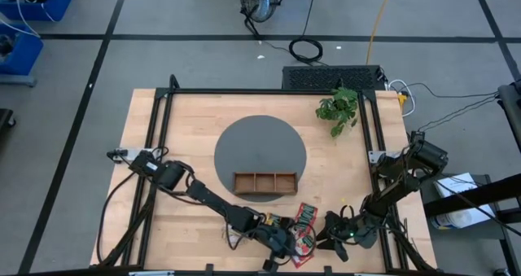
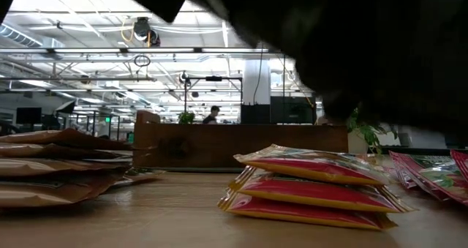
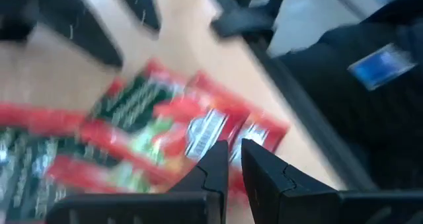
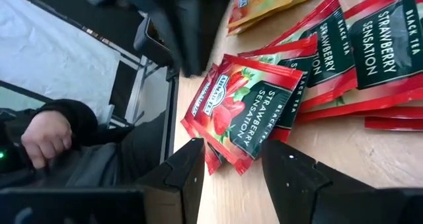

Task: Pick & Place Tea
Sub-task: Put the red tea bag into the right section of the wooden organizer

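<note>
**A:** Status on the tea? Tray [image 1: 264, 183] looks empty from above: all three compartments show bare wood.

**B:** Agreed, nothing placed as far as I can see. Red packets [image 1: 303, 224] lie on the table near its front edge, just in front of the tray and a bit right. Low view also shows a stack of three red-and-yellow packets [image 2: 311, 186] and a brownish pile [image 2: 62, 167] to the side.

**A:** Grippers?

**B:** Left gripper [image 3: 234, 164] is over the red packets, fingers nearly together, only a slim gap between the tips. Nothing visibly between them. Picture is smeared, so whether they touch a packet I can't tell. Right gripper [image 4: 231, 168] sits low beside the same cluster, fingers apart, pointed at a strawberry packet [image 4: 241, 108]. Not holding anything.

**A:** So early stage?

**B:** My read: yes. First pick is not done, every packet I can see is left to move.

**A:** Surface, room?

**B:** Light wooden tabletop [image 1: 179, 146] with a dark round mat [image 1: 260, 146] under the tray, a small potted plant [image 1: 338, 109] at the far right corner, black frame rails around. Beyond: grey floor, cables, a workshop hall with ceiling lights. A person's hand [image 4: 43, 138] and dark sleeve show at the table's edge in the right wrist view; another person stands far back in the low view.
</note>
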